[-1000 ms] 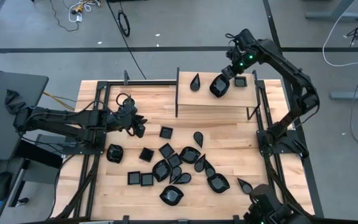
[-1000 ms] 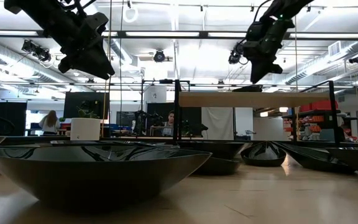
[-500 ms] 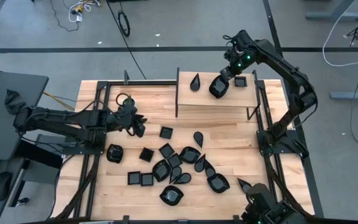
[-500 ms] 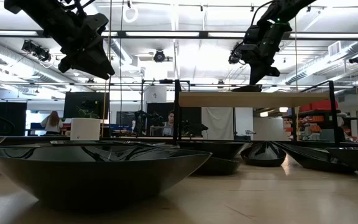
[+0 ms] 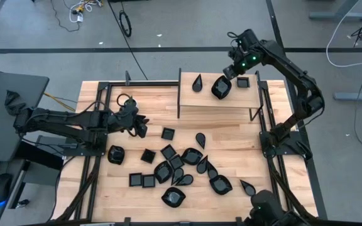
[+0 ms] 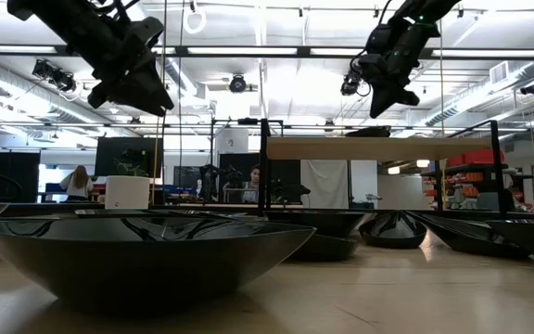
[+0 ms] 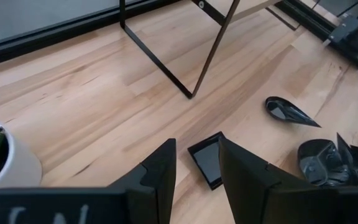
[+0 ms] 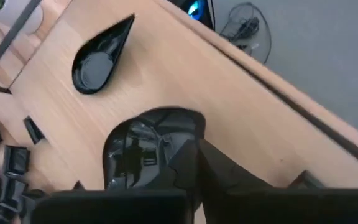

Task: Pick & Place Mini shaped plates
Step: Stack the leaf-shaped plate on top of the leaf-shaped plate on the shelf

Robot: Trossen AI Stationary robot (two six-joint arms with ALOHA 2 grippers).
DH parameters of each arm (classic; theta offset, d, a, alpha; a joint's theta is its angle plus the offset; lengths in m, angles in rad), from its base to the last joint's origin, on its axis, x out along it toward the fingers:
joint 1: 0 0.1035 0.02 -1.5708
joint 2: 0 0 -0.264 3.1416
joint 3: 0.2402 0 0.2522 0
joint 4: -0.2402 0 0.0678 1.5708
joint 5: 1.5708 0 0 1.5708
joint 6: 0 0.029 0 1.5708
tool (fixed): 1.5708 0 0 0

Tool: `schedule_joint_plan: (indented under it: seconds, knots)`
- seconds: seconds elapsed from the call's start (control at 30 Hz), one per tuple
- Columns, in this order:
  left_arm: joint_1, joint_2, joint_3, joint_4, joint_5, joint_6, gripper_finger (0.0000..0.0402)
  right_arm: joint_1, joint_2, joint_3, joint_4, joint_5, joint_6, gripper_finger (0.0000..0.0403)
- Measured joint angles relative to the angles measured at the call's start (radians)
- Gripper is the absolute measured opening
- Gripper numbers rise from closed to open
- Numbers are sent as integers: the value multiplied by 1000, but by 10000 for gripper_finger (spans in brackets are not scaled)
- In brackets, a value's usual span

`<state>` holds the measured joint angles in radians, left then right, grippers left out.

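1. From the right wrist, the right gripper [image 8: 194, 163] hides the near edge of the rounded dish [image 8: 148, 146]; its fingers press together, though whether they still pinch the rim is unclear.
2. The dish lies on the raised shelf [image 5: 231, 100], a teardrop dish [image 5: 197, 82] just beyond it.
3. Since a moment ago, this gripper has lifted slightly above the shelf.
4. The left gripper [image 5: 141, 127] hangs unmoved, fingers apart, a square dish [image 7: 209, 160] below; the other dishes [image 5: 181, 166] lie scattered nearby.
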<state>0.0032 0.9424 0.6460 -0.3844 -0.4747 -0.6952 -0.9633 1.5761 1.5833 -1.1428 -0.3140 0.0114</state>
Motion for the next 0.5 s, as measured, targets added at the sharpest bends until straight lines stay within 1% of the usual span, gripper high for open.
schedule_joint_plan:
  seconds: [0.13,0.23,0.33,0.5]
  knots:
    - [0,0,0,14,0,0,126,29,10,0,4,118,8,56]
    - [0,0,0,27,1,0,126,49,10,0,26,136,24,70]
    - [0,0,0,31,16,1,126,57,15,0,22,137,64,65]
    - [0,0,0,32,61,5,126,62,44,-43,32,142,91,33]
